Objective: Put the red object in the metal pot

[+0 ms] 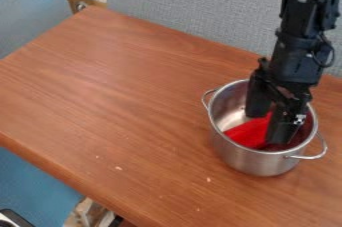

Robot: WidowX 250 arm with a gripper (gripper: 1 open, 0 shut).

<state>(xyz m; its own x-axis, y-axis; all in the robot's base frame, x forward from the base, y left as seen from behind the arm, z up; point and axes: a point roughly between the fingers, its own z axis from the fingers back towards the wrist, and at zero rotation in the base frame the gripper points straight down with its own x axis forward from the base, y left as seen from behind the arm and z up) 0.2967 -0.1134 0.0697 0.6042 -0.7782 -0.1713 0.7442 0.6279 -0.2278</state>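
Soft, even light is falling over a small, low-detail picture.
The wooden table (120, 81) is showing no hard shadows; pale glare is sitting on the metal pot (254, 156) wall, while edges everywhere are looking slightly smeared and the dark arm (301, 31) is losing detail in its blackness.
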